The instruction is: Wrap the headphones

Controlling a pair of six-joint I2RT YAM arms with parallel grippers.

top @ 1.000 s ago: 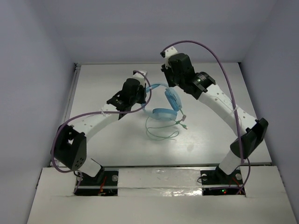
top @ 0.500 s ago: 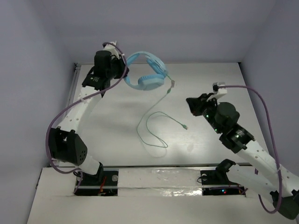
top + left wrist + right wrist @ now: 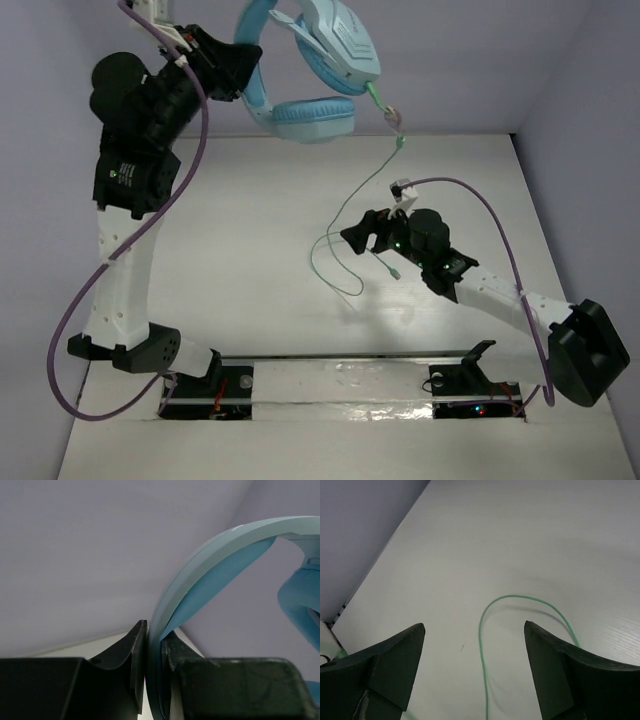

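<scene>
Wrapping was unstarted: left gripper (image 3: 154, 637) clamped light blue padded headphones (image 3: 315, 75) aloft; thin pale green cable (image 3: 520, 596) trailed loose over desk (image 3: 230, 250) middle, right gripper (image 3: 474, 626) fingers wide above.

A white table (image 3: 250, 262) stands enclosed by pale lilac walls (image 3: 470, 70).

The light blue headphones (image 3: 330, 45) hang high above the back middle of the surface (image 3: 240, 260). Their headband (image 3: 200, 575) is pinched edge-on between the jaws of the left gripper (image 3: 154, 650), and the padded cups (image 3: 312, 120) hang off to the right. A thin pale green cable (image 3: 520, 596) trails down from the cups and ends in a loose loop lying on the surface.
</scene>
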